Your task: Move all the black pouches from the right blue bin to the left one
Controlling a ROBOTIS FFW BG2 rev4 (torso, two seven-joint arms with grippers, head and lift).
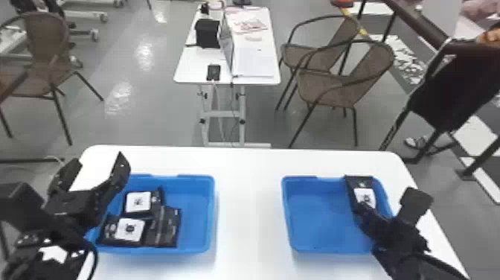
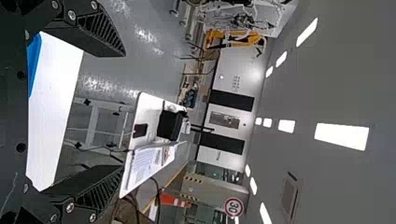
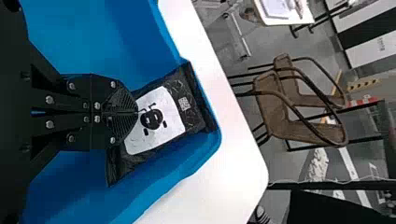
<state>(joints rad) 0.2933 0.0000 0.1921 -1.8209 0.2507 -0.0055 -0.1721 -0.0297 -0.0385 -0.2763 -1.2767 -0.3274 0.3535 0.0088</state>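
from my remote seat, i look first at the right blue bin [image 1: 316, 223], on the white table [image 1: 249, 208]. one black pouch with a white label [image 1: 359, 183] is in it, near the far right corner. it lies tilted, with its far end up against the far wall, at the rim.

my right gripper [image 1: 359, 207] is at this pouch, reaching down into the bin. in the right wrist view, the two fingers of my right gripper [image 3: 137, 112] are together, with their tips at the label. perhaps they touch it or pinch a little of the film, but from this angle i cannot say this with certainty.

my left gripper [image 1: 98, 158] is raised at the far left part of the left blue bin [image 1: 211, 193], and its two fingers are well apart, with nothing between them.

inside the left bin i can count three black pouches, all in the left part. the upper labelled pouch [image 1: 138, 201] is farther from me, the lower labelled pouch [image 1: 129, 230] is nearer, and the dark pouch [image 1: 169, 227] is at the right of this nearer one, showing no white label on its visible side.

behind the work table is a small white table [image 1: 186, 70] with a black box [image 1: 207, 34] on it, and to its right are two brown chairs [image 1: 327, 87].
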